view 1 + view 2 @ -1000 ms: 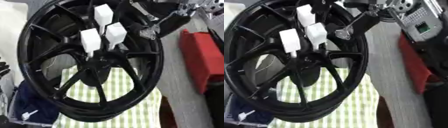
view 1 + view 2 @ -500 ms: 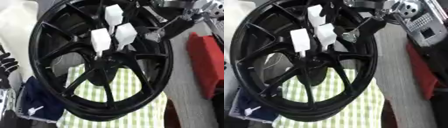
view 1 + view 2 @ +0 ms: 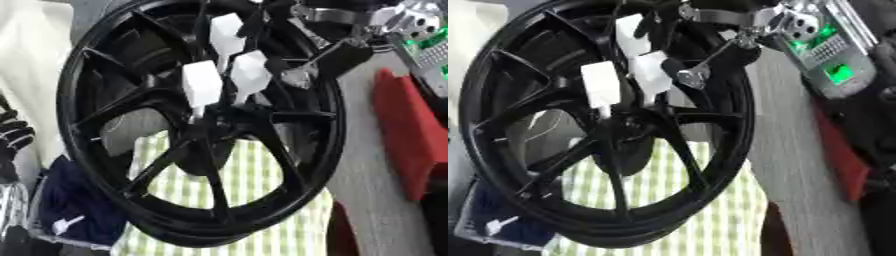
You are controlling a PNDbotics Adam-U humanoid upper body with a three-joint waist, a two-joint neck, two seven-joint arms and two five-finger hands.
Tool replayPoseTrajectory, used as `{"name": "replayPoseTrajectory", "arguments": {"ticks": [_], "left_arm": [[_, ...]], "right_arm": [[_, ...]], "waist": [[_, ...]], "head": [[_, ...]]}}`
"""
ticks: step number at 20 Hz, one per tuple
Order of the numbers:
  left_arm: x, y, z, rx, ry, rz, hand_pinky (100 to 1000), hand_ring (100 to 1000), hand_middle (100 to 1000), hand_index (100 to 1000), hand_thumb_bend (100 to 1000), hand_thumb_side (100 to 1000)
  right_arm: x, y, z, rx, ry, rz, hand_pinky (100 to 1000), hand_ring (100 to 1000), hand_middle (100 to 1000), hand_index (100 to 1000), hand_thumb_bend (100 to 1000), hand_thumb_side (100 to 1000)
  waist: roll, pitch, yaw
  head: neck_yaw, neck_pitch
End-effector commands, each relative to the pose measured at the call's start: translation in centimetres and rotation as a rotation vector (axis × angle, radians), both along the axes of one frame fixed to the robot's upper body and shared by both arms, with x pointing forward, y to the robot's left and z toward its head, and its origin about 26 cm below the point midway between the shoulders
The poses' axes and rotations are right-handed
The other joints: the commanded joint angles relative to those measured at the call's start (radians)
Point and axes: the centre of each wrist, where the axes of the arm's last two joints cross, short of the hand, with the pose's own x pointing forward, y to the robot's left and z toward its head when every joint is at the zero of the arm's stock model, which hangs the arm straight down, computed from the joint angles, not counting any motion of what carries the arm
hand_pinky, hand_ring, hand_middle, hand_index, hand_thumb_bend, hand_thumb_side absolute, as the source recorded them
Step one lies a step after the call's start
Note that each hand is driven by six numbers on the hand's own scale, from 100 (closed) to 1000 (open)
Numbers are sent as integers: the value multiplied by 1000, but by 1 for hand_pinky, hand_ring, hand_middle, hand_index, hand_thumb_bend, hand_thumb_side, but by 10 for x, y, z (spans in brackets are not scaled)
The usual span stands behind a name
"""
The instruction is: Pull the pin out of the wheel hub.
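A black wheel (image 3: 201, 125) with thin spokes lies flat and fills most of both views, its lower rim resting on a green-and-white checked cloth (image 3: 262, 210). Three white pins stick out of the hub near the middle of the spokes: an upper pin (image 3: 226, 39), a left pin (image 3: 201, 86) and a right pin (image 3: 250, 74) (each looks like a blocky white head on a thinner stem). All three are still seated in the hub.

The right hand (image 3: 697, 70) comes in from the upper right, its black fingers reaching down over the wheel just beside the right pin and the upper pin. I cannot tell whether its fingers are curled round a pin or only close to one, because they blur into the black spokes. Its silver wrist (image 3: 798, 22) shows near the top right.

The left hand (image 3: 12, 137) shows at the left edge, well apart from the hub, with dark fingers lying relaxed and holding nothing.

To the right, on the grey surface (image 3: 372, 190), lies a red case (image 3: 411, 135). A dark blue bag (image 3: 74, 205) sits at the lower left, beside the cloth.
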Motion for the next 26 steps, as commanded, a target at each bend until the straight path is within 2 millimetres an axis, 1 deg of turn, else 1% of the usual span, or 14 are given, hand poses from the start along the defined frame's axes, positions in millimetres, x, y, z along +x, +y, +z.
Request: {"name": "replayPoseTrajectory", "arguments": {"ticks": [1,3,4,5,6,10,14,16,20,24,26], "left_arm": [[2,-3,12,13,-34,-9,723,631,519,691,149,1000],[2,-3,12,14,-33,-10,723,632,519,691,148,1000],[2,-3,12,15,-32,-10,723,632,519,691,148,1000],[2,-3,12,16,-32,-11,723,632,520,691,147,1000],[2,-3,12,17,-31,-11,723,632,520,691,147,1000],[2,-2,12,19,-31,-12,723,633,520,691,148,1000],[2,-3,12,17,-30,-15,723,633,520,692,149,1000],[2,-3,12,16,-30,-16,723,633,520,692,150,1000],[2,-4,13,14,-32,-18,723,633,520,692,151,1000],[3,-5,13,14,-34,-20,723,633,520,691,151,1000],[3,-5,14,14,-36,-22,723,633,520,691,151,1000]], "right_arm": [[-2,-2,5,-8,-11,-1,771,698,690,877,100,387],[-2,-2,5,-2,-6,7,768,694,683,876,100,493],[-2,-3,5,3,-4,13,767,692,680,875,100,572],[-3,-3,6,9,-1,21,765,690,676,875,100,628],[-4,-2,6,14,1,31,764,689,675,875,100,638],[-6,-3,8,15,6,45,766,688,671,866,100,650],[-5,-3,5,-2,20,52,768,687,665,861,100,680],[-4,-3,4,-10,23,54,770,687,667,863,100,678],[-3,-3,1,-29,21,52,772,687,670,864,100,634],[1,-5,-2,-33,13,36,770,683,669,864,100,571],[3,-6,-4,-34,7,27,770,683,670,867,100,557]], "waist": [[7,-14,0],[6,-14,-1],[6,-14,-1],[6,-14,-2],[6,-14,-2],[6,-13,-3],[5,-14,-2],[4,-14,-1],[3,-13,2],[2,-10,6],[1,-9,8]], "head": [[-6,-9],[-6,-8],[-5,-8],[-5,-8],[-6,-8],[-8,-8],[-14,-6],[-16,-6],[-20,-5],[-24,-3],[-26,-3]]}}
